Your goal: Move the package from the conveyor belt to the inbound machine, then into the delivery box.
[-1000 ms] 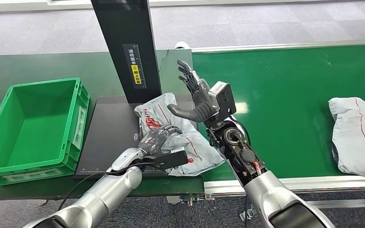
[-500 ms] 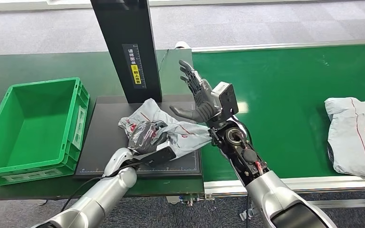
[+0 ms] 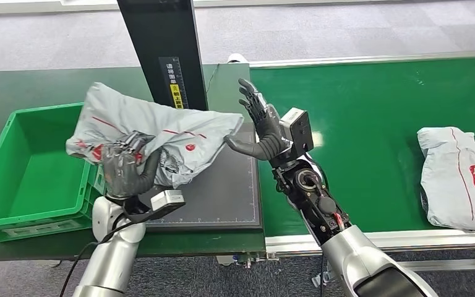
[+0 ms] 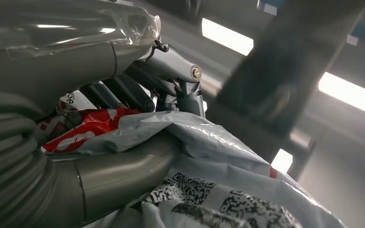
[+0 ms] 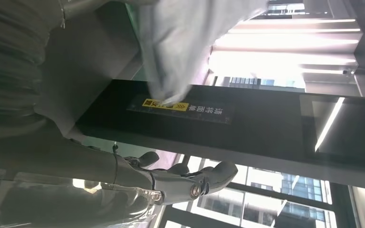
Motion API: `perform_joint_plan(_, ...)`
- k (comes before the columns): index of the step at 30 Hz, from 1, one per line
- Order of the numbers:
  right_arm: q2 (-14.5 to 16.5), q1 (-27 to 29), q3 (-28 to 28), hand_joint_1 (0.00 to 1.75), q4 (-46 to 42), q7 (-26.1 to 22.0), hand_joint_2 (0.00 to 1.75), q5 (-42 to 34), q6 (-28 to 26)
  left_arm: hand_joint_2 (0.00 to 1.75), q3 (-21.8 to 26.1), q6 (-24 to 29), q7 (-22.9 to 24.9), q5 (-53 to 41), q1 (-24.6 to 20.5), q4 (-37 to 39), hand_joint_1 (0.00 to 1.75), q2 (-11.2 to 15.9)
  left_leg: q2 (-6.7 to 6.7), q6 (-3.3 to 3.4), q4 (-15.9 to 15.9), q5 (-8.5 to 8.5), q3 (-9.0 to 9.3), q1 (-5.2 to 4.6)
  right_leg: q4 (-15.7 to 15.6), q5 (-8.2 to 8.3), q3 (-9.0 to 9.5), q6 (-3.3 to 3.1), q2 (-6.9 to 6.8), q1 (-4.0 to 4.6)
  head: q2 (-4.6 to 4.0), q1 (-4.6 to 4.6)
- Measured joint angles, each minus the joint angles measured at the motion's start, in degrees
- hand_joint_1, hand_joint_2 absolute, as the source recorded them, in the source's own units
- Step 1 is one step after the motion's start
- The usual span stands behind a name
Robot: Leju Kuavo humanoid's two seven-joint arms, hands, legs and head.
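Grey package (image 3: 154,133) with red print; green crate (image 3: 12,204).

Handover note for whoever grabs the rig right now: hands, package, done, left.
Left hand: grips the grey package, lifted off the inbound machine's black platform, hanging partly over the green delivery box.
Right hand: open, fingers spread, raised at the platform's belt-side edge, holding nothing.
Done: package taken off the black platform.
Left: lower it into the box and let go. A second grey package waits on the belt.

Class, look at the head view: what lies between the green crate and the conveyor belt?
In the head view, the inbound machine's black scanning plate lies between the green crate and the conveyor belt.
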Motion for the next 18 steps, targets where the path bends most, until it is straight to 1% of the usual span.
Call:
perform_joint_plan(2, -0.1, 0.0, 0.1, 0.0, 0.0, 0.1, 1.75, 0.0, 0.0, 1.75, 0.7, 0.0, 0.0, 0.2, 1.2, -4.6, 1.75, 0.0, 0.0, 0.0, 0.0, 0.0, -0.01, 0.0, 0.0, 0.0, 0.01, 0.0, 0.0, 0.0, 0.0, 0.0)
perform_joint_plan(4, -0.1, -0.1, 0.3, 0.0, 0.2, 1.4, 1.75, 0.3, 0.6, 1.75, 1.3, 0.0, 0.0, 0.3, 2.2, -8.2, 1.75, 0.0, 0.01, 0.0, 0.0, 0.0, -0.02, 0.0, 0.0, 0.0, 0.01, 0.0, 0.0, 0.0, 0.0, 0.01)
perform_joint_plan(6, -0.2, -0.2, 1.0, 0.0, 1.2, 4.6, 1.75, -0.2, 3.1, 1.75, 1.7, 0.0, 0.0, 0.3, 3.1, -11.8, 1.75, 0.0, 0.01, 0.0, 0.0, 0.0, -0.03, -0.01, 0.0, 0.0, 0.01, 0.0, 0.0, -0.01, 0.0, 0.0)
perform_joint_plan(8, 0.1, -0.2, 1.8, 0.0, 3.9, 7.4, 1.75, -2.3, 6.9, 1.75, 2.2, 0.0, 0.0, -0.5, 3.8, -15.1, 1.75, 0.1, -0.04, 0.0, 0.0, 0.0, -0.03, -0.01, 0.0, 0.0, 0.02, 0.0, -0.03, -0.01, 0.0, -0.01)
perform_joint_plan(11, 1.1, 0.0, 3.0, 0.0, 9.1, 7.8, 1.75, -4.2, 9.3, 1.75, 3.4, 0.0, 0.0, -3.5, 4.1, -18.5, 1.75, 0.1, -0.09, 0.0, 0.0, 0.0, -0.04, 0.0, 0.0, 0.0, 0.01, 0.0, -0.07, 0.0, 0.0, -0.01)
perform_joint_plan(14, 1.7, 0.5, 4.4, 0.0, 12.4, 7.7, 1.75, -3.9, 9.5, 1.75, 5.5, 0.0, 0.0, -7.3, 3.8, -18.8, 1.75, 0.1, -0.08, 0.0, 0.0, 0.0, -0.04, 0.0, 0.0, 0.0, 0.0, 0.0, -0.06, 0.0, 0.0, 0.0)
perform_joint_plan(18, 1.6, 0.8, 7.6, 0.0, 14.4, 10.6, 1.75, -0.8, 12.6, 1.75, 10.3, -0.1, 0.0, -13.3, 1.8, -14.6, 1.75, 0.1, 0.0, 0.0, 0.0, 0.01, -0.03, 0.0, 0.0, 0.0, -0.03, 0.0, -0.03, 0.0, 0.0, 0.01)
